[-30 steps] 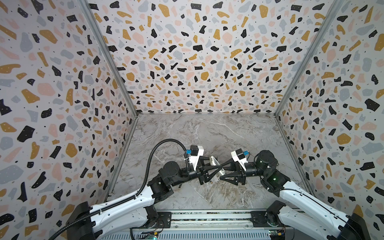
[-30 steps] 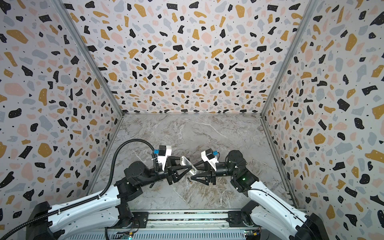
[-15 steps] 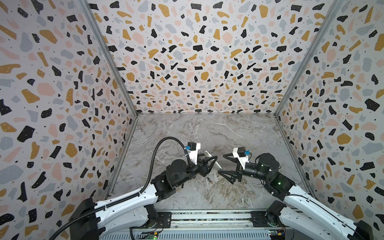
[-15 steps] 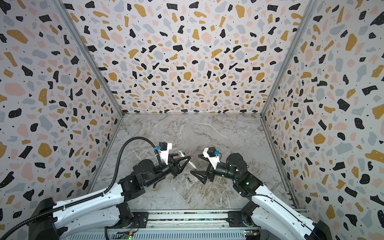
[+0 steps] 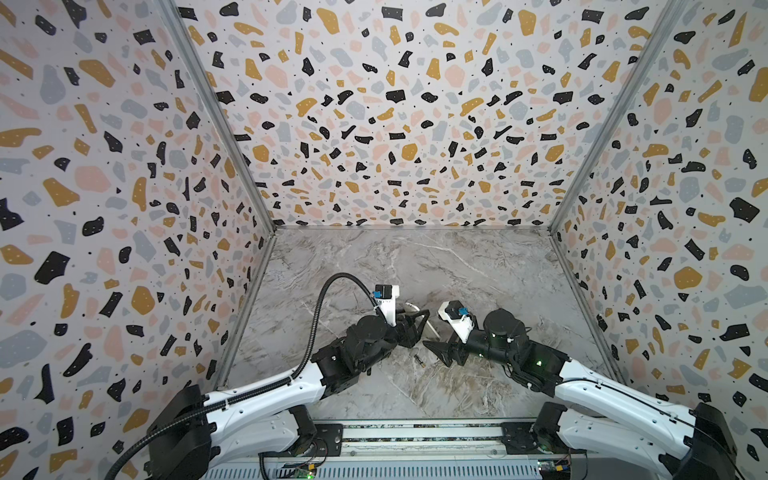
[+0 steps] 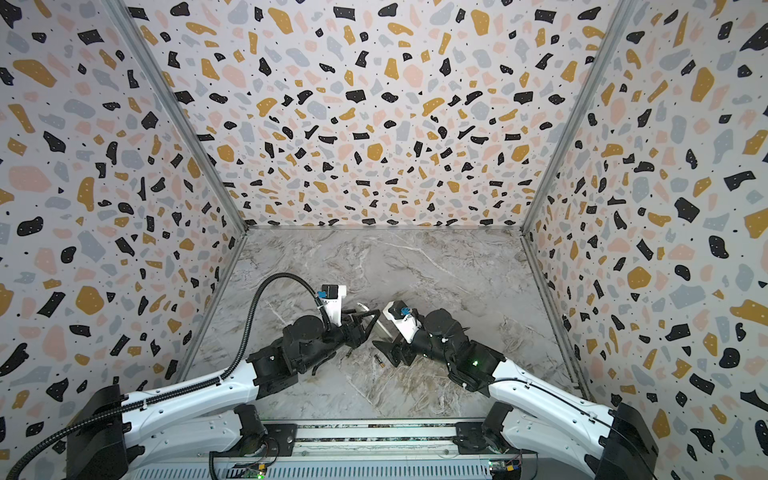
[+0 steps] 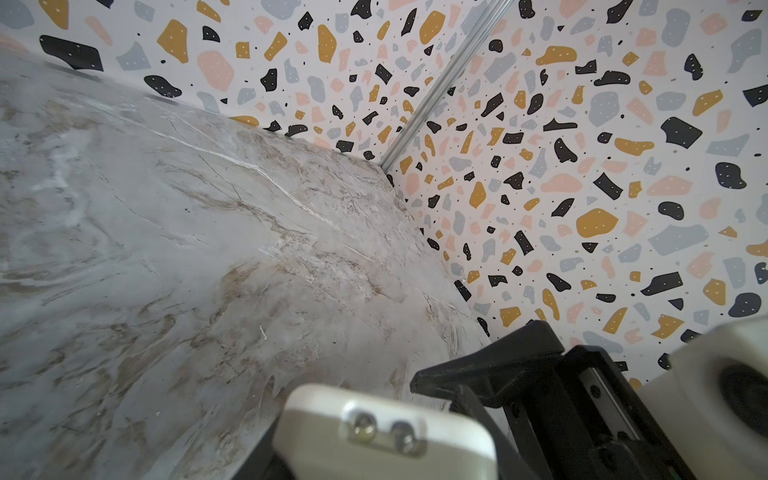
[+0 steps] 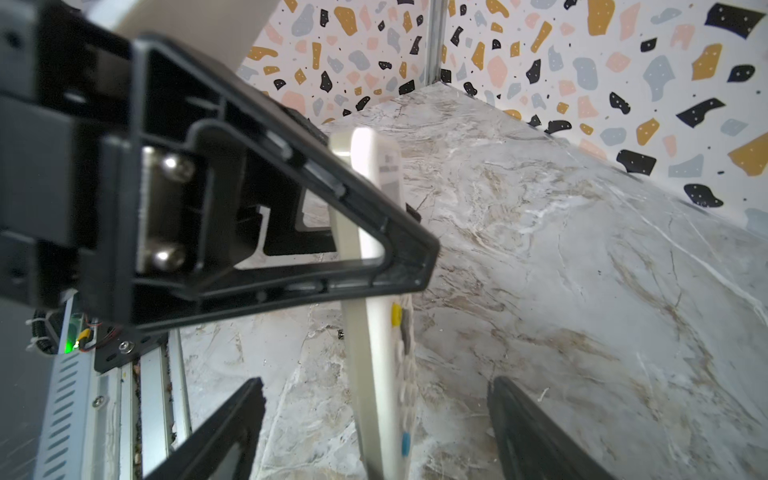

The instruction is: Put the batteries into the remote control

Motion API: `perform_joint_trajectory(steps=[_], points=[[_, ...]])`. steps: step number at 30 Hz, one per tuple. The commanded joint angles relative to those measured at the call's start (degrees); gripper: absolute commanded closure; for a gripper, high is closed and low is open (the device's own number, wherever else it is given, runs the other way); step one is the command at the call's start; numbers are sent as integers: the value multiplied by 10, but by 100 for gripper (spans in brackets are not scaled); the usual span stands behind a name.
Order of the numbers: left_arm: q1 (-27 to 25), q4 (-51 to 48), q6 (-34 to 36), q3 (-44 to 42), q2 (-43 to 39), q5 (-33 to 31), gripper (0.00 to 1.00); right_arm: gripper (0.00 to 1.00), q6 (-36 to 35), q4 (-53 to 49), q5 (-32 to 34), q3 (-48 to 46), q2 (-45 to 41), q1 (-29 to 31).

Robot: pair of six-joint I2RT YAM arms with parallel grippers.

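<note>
Marble table [image 5: 415,266], terrazzo walls. Left gripper [image 5: 419,328] clamps white remote [image 8: 376,353] on edge; its grey display and coloured buttons show. Right gripper [image 8: 376,382] gapes wide, straddling it, apart. One battery [image 5: 419,360] lies on table at 6 o'clock of left gripper. Second battery not made out, and remote mostly hidden in both top views.

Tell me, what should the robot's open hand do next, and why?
Probably move the right gripper in on the remote control, then close. Its jaws are open and empty, the left gripper holds the remote control, and the battery on the table is not yet inside.
</note>
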Motion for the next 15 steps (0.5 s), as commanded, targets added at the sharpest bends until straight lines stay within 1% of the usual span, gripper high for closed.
perform_joint_trajectory(steps=[1,12,15], points=[[2,19,-10,27,-3,-2,100,20,-11,-3,37,20,6,5],[3,34,-20,29,4,17,100,29,-17,8,62,19,40,16],[3,37,-23,29,4,20,100,35,-18,14,66,18,42,15]])
